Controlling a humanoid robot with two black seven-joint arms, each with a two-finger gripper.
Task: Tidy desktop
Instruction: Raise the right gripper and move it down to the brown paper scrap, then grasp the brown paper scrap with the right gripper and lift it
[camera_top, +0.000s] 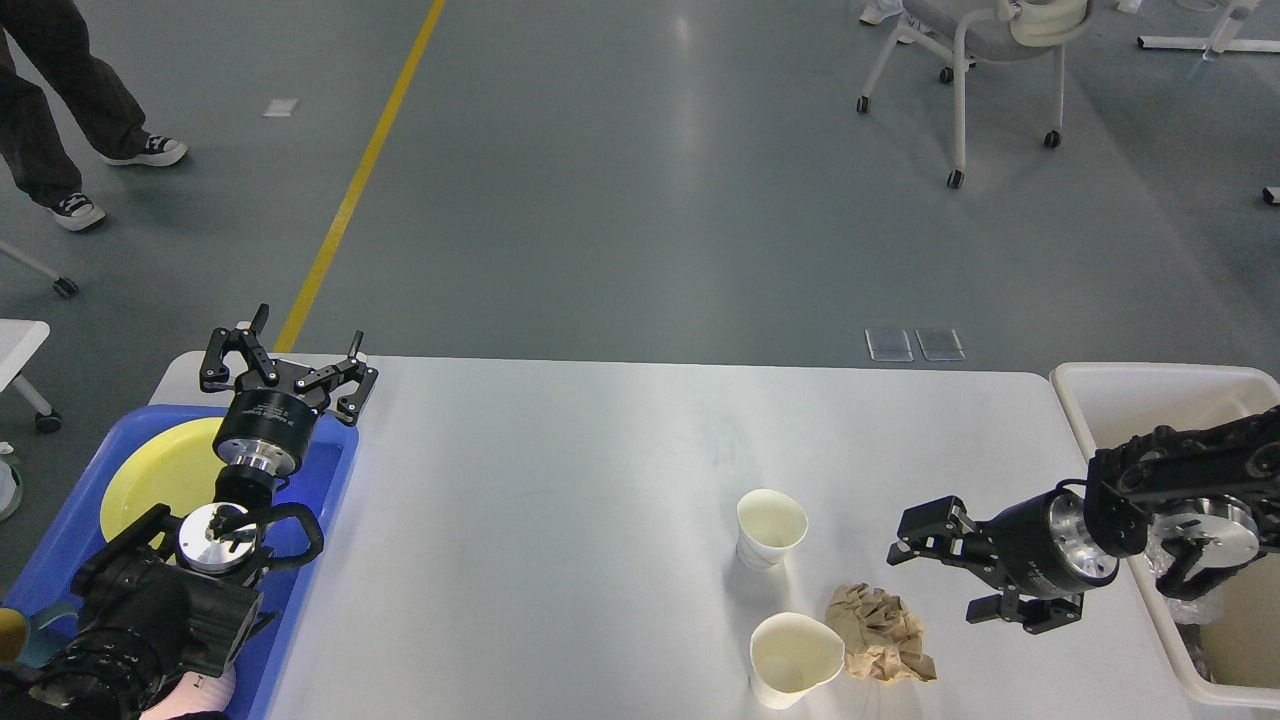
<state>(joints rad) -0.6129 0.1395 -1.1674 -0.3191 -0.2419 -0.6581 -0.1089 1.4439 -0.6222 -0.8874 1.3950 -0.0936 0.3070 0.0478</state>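
The white desktop (560, 480) holds two open paper cups, one upright (770, 528) and one nearer me (795, 660). A crumpled brown paper ball (880, 635) lies against the nearer cup's right side. My right gripper (940, 575) hangs open just right of the paper ball, fingers pointing left, with nothing between them. Over the far end of the blue tray (325, 490) at the left, my left gripper (290, 362) stands open and empty.
A yellow plate (160, 470) lies in the blue tray. An off-white bin (1100, 385) stands at the desktop's right edge, partly behind my right arm. A wheeled chair (980, 40) and a person's legs (50, 110) are on the floor beyond.
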